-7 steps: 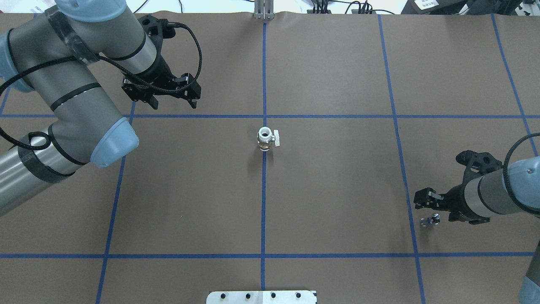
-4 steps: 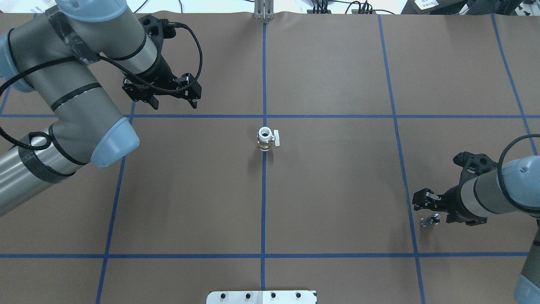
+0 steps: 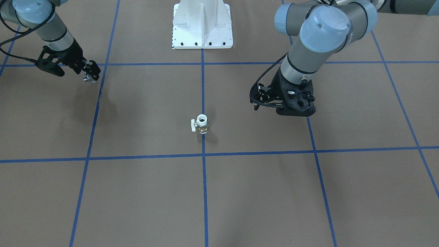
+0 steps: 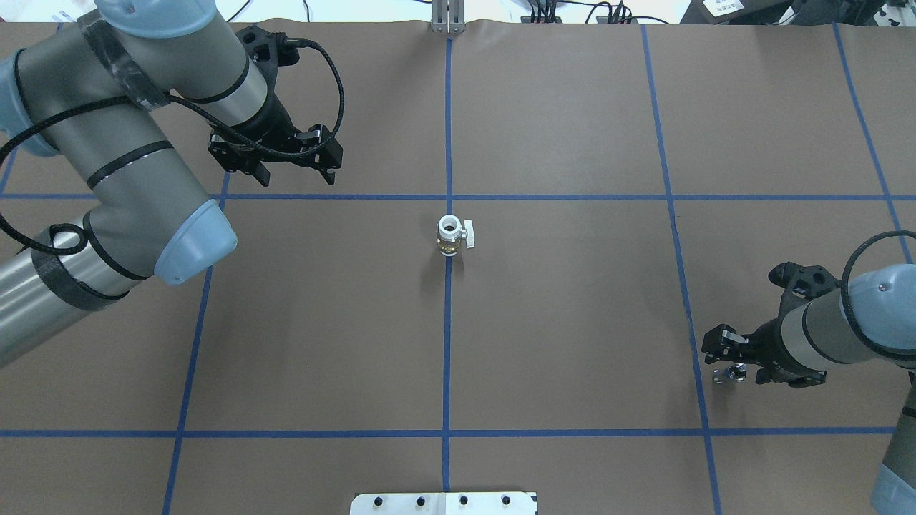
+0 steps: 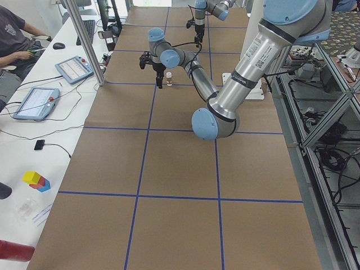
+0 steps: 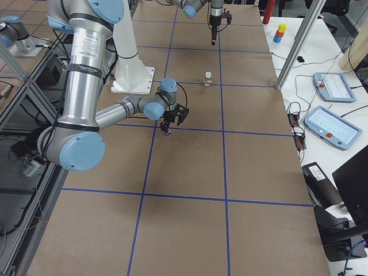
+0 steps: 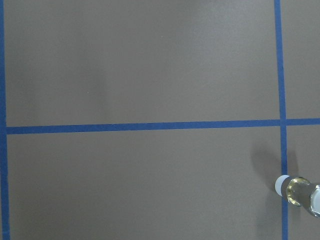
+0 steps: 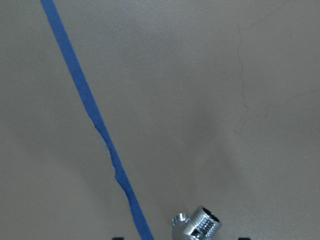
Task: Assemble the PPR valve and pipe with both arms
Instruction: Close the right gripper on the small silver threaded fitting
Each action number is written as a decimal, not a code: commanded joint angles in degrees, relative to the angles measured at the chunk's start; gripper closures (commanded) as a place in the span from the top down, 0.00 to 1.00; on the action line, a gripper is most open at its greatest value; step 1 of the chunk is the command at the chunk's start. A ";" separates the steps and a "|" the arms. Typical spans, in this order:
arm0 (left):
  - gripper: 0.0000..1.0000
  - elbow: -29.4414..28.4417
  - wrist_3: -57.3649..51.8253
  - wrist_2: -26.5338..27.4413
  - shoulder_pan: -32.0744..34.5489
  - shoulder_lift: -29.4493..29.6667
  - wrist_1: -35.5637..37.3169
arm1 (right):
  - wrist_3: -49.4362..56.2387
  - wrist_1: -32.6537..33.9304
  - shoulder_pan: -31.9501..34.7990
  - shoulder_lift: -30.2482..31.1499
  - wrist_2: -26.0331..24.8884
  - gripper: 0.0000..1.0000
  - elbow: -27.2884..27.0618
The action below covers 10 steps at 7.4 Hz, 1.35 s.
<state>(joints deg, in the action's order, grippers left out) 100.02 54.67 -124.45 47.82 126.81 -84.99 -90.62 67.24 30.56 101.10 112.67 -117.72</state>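
- Valve position: the stubby white-ringed, brass-bodied PPR valve [image 4: 451,236] stood upright on the brown paper-covered desk [image 4: 572,322]. It sat on the centre blue tape line [image 4: 447,343], white ring up, with its small white tab towards the robot's right.
- The tiny shiny silver metal pipe [image 4: 731,373] lay on the desk far to the robot's right, well apart from the PPR valve.
- The black right fingers [image 4: 719,342] were apart and low over the pipe. In the right wrist view the pipe [image 8: 197,225] lay between the two dark tips at the bottom edge, threaded end showing. Contact could not be told.
- The black left fingers [image 4: 329,163] were spread apart and held nothing. They hovered over the desk to the robot's left, well apart from the PPR valve.
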 commanded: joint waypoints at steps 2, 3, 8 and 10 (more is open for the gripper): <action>1.00 0.00 0.00 0.00 -0.09 -0.07 0.00 | -0.08 0.00 -0.67 0.06 0.27 0.70 0.12; 1.00 0.00 0.00 0.00 -0.09 -0.07 -0.09 | -0.08 0.00 -0.76 0.15 0.44 0.57 0.04; 1.00 0.00 0.09 0.00 -0.18 -0.16 -0.18 | -0.08 0.00 -0.50 0.06 0.79 0.00 -0.66; 1.00 0.18 -0.09 0.00 -0.18 -0.25 -0.18 | 0.01 0.96 2.73 -3.34 4.46 0.00 -1.72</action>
<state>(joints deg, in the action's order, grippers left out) 100.09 54.67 -124.45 47.64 126.62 -85.16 -90.65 67.56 31.23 100.21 114.83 -119.13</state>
